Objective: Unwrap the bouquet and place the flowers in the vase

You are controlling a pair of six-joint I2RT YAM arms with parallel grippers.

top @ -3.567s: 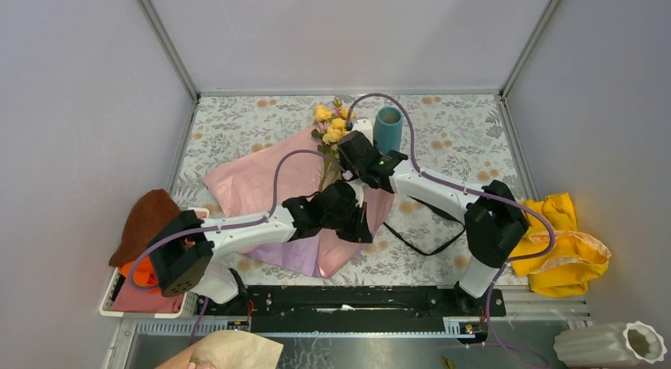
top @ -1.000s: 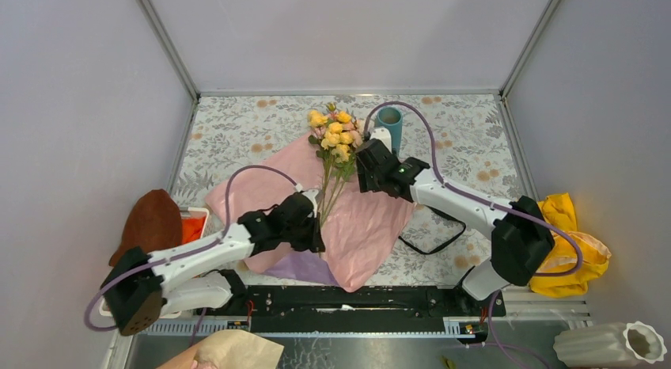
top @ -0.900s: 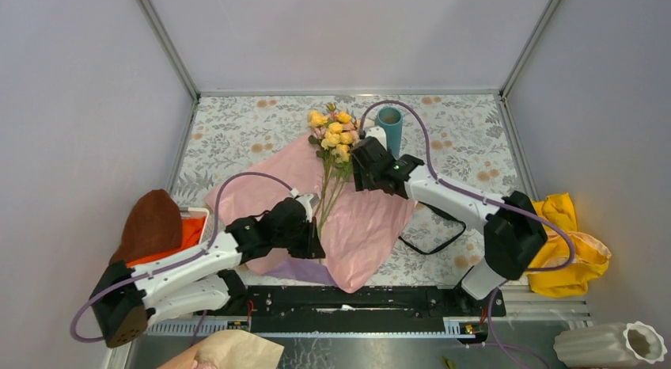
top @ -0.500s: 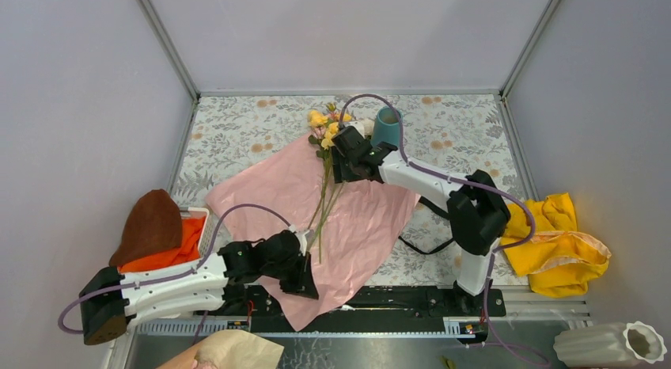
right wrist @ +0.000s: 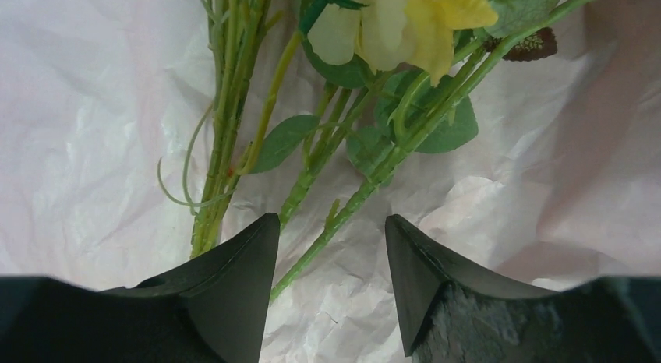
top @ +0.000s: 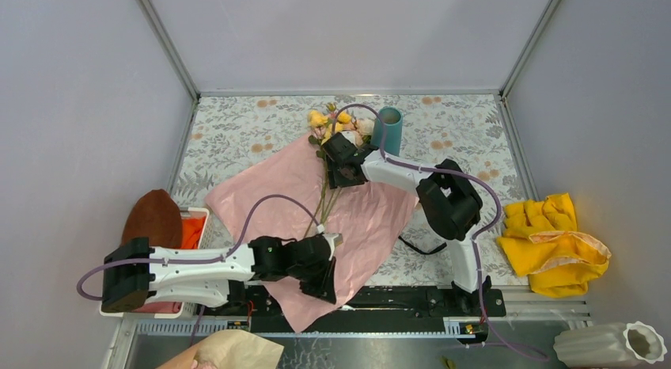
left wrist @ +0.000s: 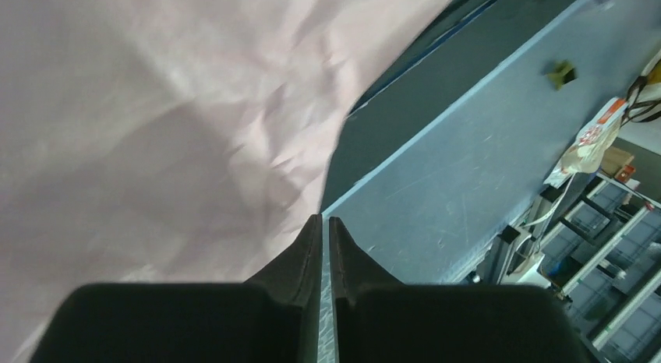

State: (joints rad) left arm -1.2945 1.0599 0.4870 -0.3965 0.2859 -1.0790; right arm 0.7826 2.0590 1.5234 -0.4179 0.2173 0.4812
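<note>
Right wrist view shows the right gripper (right wrist: 329, 220) open astride stems of the flowers (right wrist: 370, 149) on pink paper (right wrist: 93, 145); only top view shows the vase (top: 388, 127) beside the blooms. There the left gripper (left wrist: 323, 223) is nearly closed, hold unclear.

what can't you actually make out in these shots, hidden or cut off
- Right wrist view: blooms of the long green-stemmed artificial flowers, cut off by the top edge.
- Left wrist view: whether the nearly shut left gripper pinches the crinkled pink paper; the tips meet its edge.
- Top view: inside of the small teal-blue cylinder vase, too small to see into.
</note>
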